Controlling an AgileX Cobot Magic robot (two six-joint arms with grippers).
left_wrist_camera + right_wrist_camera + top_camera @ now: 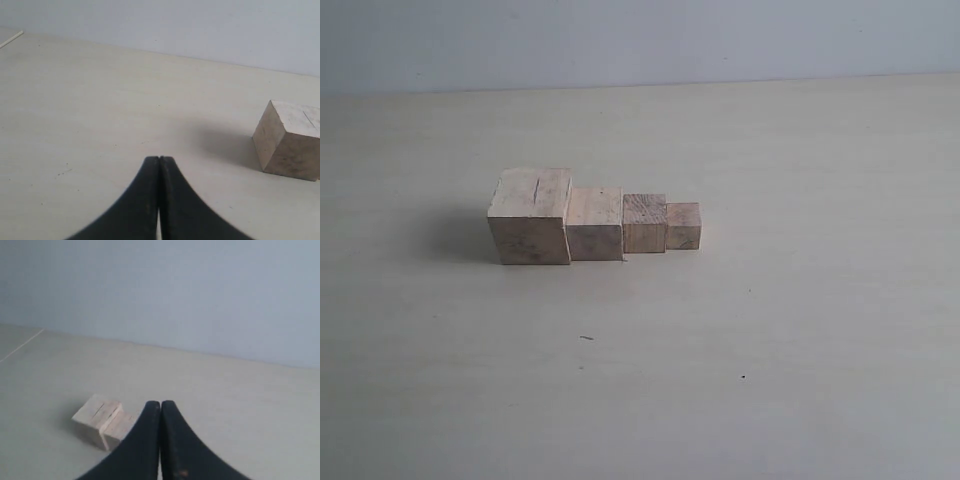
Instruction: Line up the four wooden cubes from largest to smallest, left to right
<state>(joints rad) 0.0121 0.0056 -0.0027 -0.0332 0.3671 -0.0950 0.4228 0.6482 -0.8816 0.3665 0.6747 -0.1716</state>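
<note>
Four pale wooden cubes stand touching in a row in the exterior view. The largest cube (530, 216), with a short slit on top, is at the left. Beside it come the second cube (594, 223), the third cube (644, 222) and the smallest cube (683, 225) at the right. Neither arm shows in the exterior view. My left gripper (159, 159) is shut and empty, apart from the largest cube (290, 141). My right gripper (160, 403) is also shut with nothing held; the largest cube (96, 416) and the second cube (120, 426) lie beyond it, the smaller ones hidden behind its fingers.
The cubes rest on a pale table (800, 330) that ends at a light wall (640, 40). A tiny dark speck (586, 338) lies in front of the row.
</note>
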